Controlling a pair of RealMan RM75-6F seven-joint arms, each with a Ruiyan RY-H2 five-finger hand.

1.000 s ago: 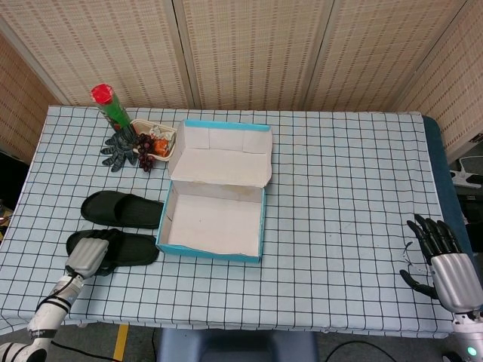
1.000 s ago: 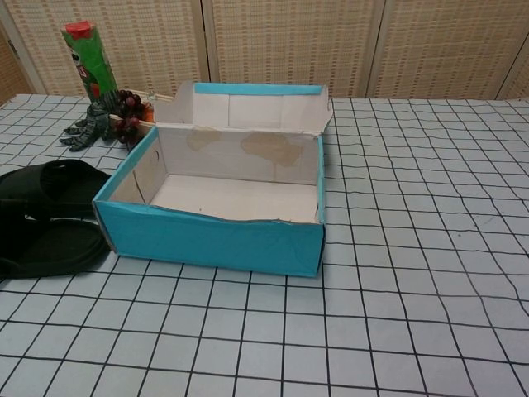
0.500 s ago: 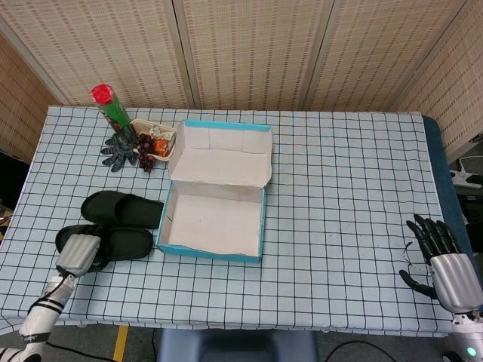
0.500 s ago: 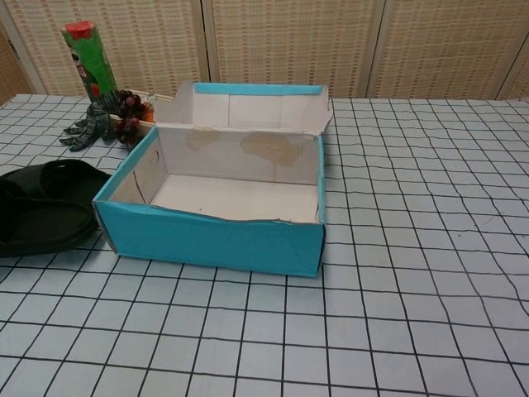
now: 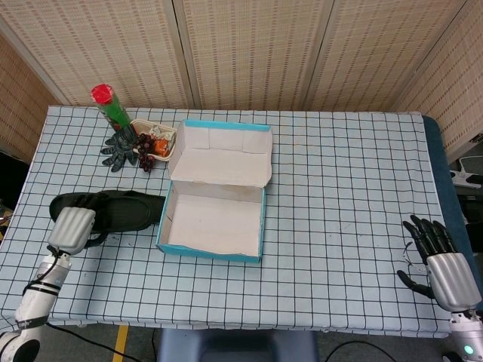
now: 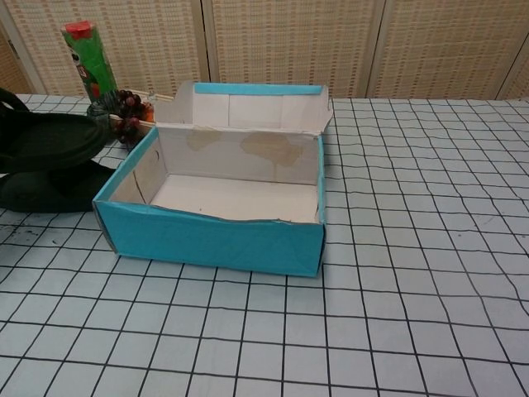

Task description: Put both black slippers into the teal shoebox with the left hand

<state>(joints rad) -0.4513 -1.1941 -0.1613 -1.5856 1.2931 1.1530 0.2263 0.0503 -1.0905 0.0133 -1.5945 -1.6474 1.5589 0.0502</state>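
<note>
Table (image 5: 339, 173) has a white cloth with a black grid; woven tan panels run behind it. Dark floor and a yellow stripe show past the near edge in head view.

Teal box (image 5: 213, 222) sits left of centre, lid flap folded back and standing, inside white and bare in both views.

Back-left cluster: green can (image 5: 112, 107) with red cap, a dark glove-like thing (image 5: 118, 148), a small tray (image 5: 155, 137) with grapes and something orange. All just beside each other, near the box's back-left corner.

Slippers (image 5: 113, 210): both left of the box, overlapping as one black mass in head view. Chest view shows one slipper (image 6: 50, 142) raised above the other, its heel end near the box's left wall; the lower one (image 6: 54, 188) lies flat on the cloth. Neither is in the box.

Left hand (image 5: 71, 229): at the toe end of the slippers, back of hand up, fingers curled under and onto the upper slipper, which it holds. Forearm runs down to the near-left table corner. Not visible in chest view.

Right hand (image 5: 438, 260): near the table's near-right edge, well apart from everything, fingers spread and pointing up, holding nothing.
</note>
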